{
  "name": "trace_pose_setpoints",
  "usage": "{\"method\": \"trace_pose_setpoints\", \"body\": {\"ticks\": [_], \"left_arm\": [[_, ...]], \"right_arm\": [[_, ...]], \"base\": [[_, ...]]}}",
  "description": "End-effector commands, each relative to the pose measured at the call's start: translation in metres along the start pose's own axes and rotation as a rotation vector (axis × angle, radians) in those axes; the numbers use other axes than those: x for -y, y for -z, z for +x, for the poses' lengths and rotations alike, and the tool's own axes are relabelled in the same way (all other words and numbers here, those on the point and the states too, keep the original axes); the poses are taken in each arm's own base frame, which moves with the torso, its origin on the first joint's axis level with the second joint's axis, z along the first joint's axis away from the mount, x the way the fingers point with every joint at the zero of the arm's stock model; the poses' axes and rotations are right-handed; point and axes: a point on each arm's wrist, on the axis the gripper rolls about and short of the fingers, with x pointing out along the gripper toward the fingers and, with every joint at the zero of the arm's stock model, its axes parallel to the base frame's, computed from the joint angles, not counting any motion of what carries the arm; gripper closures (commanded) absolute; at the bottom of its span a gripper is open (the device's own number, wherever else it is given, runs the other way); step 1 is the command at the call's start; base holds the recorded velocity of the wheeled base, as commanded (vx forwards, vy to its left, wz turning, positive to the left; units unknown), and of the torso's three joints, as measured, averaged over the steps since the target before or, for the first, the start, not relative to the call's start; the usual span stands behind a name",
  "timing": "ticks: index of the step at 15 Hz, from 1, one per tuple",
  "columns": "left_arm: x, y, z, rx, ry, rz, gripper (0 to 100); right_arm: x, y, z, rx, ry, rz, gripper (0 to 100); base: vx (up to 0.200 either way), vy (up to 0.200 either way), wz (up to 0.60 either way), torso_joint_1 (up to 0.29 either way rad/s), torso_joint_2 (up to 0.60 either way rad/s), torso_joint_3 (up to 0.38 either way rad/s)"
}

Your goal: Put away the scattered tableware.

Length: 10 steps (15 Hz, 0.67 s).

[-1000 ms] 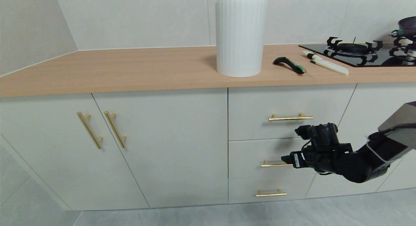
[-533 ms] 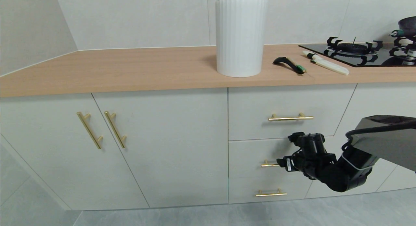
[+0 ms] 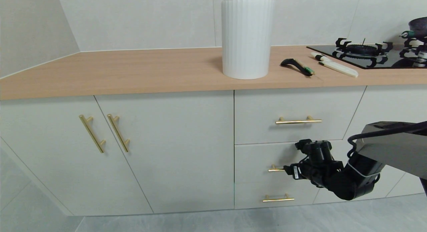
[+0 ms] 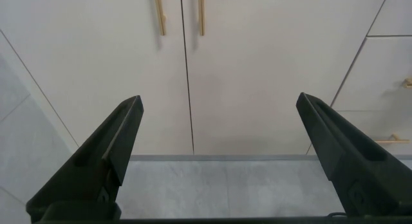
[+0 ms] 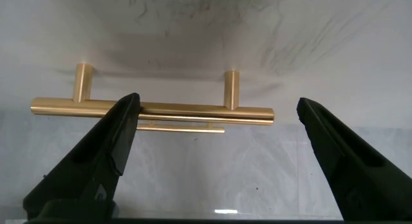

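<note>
Head view: over the last second the right gripper [image 3: 289,168] has moved down a little in front of the drawers and now sits at the right end of the middle drawer's [image 3: 255,157] handle [image 3: 275,170]. Its fingers are spread, with the brass bar across the gap and not yet clamped. The left gripper [image 4: 219,102] hangs spread before the cabinet doors [image 4: 257,69]. The peeler [image 3: 297,65] and knife [image 3: 335,68] lie untouched on the countertop [image 3: 133,72], far right by the hob [image 3: 363,58], so opening the drawer likely comes first.
</note>
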Motion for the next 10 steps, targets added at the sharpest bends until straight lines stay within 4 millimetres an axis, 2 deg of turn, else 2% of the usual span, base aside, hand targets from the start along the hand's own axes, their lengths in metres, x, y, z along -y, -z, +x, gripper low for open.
{"method": "trace_pose_setpoints", "body": {"ticks": [1, 4, 5, 6, 10], "left_arm": [[0.0, 0.0, 0.0, -0.001, 0.0, 0.0, 0], [0.0, 0.0, 0.0, -0.001, 0.0, 0.0, 0], [0.0, 0.0, 0.0, -0.001, 0.0, 0.0, 0], [0.0, 0.0, 0.0, -0.001, 0.0, 0.0, 0], [0.0, 0.0, 0.0, -0.001, 0.0, 0.0, 0]], "right_arm": [[0.001, 0.003, -0.005, -0.02, -0.001, -0.012, 0], [0.002, 0.009, -0.008, -0.05, -0.003, -0.052, 0], [0.003, 0.007, -0.014, -0.051, -0.003, -0.059, 0], [0.006, -0.002, -0.029, -0.047, -0.011, -0.058, 0], [0.015, -0.063, -0.154, -0.047, -0.177, -0.067, 0]], "base": [[0.0, 0.0, 0.0, 0.0, 0.0, 0.0], [0.0, 0.0, 0.0, 0.0, 0.0, 0.0], [0.0, 0.0, 0.0, 0.0, 0.0, 0.0], [0.0, 0.0, 0.0, 0.0, 0.0, 0.0], [0.0, 0.0, 0.0, 0.0, 0.0, 0.0]]}}
